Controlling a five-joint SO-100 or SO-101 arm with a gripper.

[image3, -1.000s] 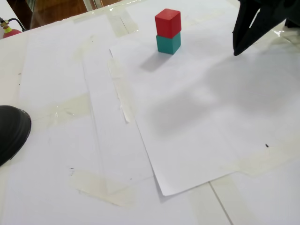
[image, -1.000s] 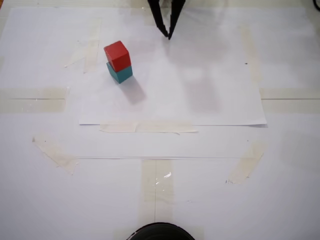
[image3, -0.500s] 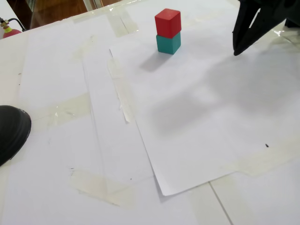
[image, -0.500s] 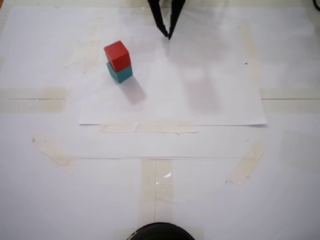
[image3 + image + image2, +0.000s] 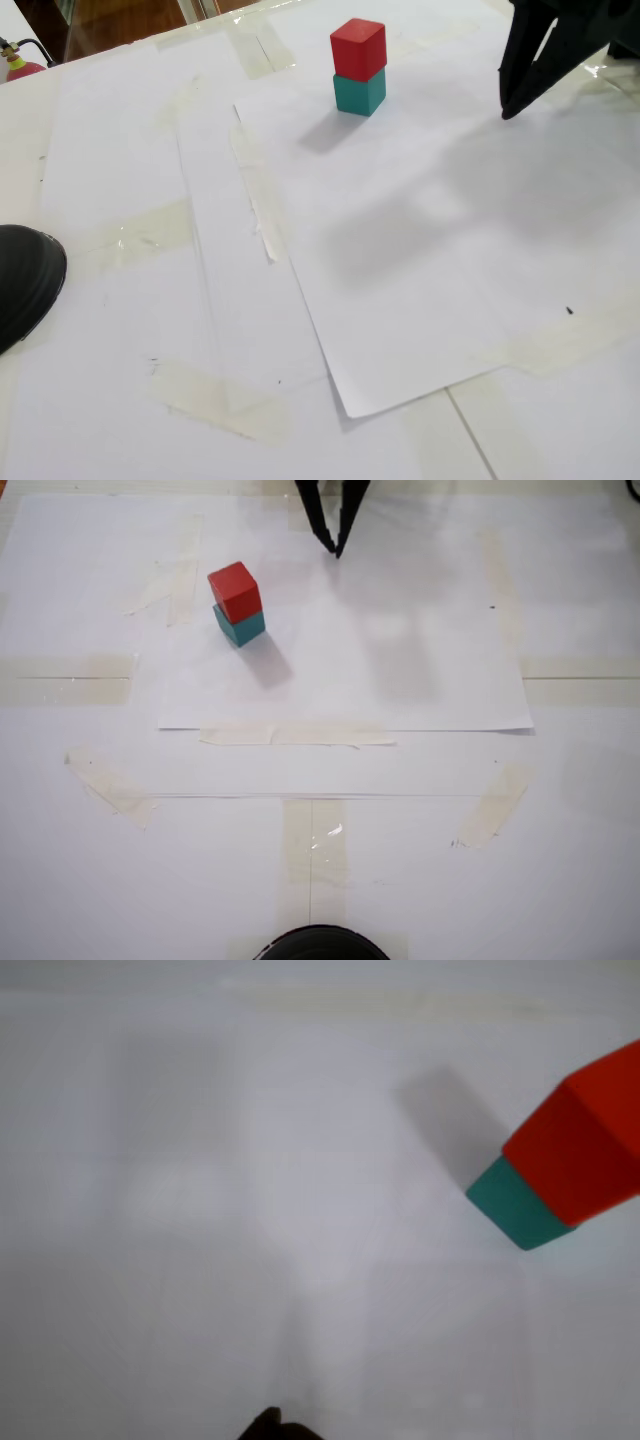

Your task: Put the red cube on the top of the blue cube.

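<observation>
The red cube (image 5: 234,588) rests on top of the blue cube (image 5: 242,628), a teal block, at the left of the taped white sheet. In both fixed views the stack stands free and upright, with red cube (image 5: 358,46) over blue cube (image 5: 359,93). My gripper (image 5: 337,550) hangs at the table's far edge, right of the stack and well apart from it, fingertips together and holding nothing. It shows as a dark shape, gripper (image 5: 507,112), at the upper right. In the wrist view the red cube (image 5: 585,1150) and blue cube (image 5: 515,1205) sit at the right edge.
A white paper sheet (image 5: 400,680) is taped over the white table. A black rounded object (image 5: 320,943) sits at the near edge, the same object (image 5: 25,280) showing at the left. Tape strips cross the surface.
</observation>
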